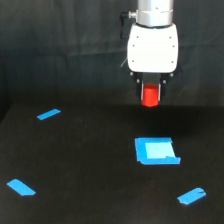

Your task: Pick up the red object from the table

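Note:
The red object point(150, 95) is a small bright red stubby block hanging in the air, well above the black table point(85, 165). My gripper point(151, 94) points straight down from its white body and is shut on the red object, its dark fingers point(160, 90) flanking the block's upper part. The block's lower end sticks out below the fingers. Below it and slightly toward the exterior view's right lies the blue tape square point(156, 150) on the table.
Blue tape strips lie on the table at the far left point(48, 114), near left point(21, 187) and near right point(191, 196). A dark cloth backdrop point(60, 50) hangs behind the table.

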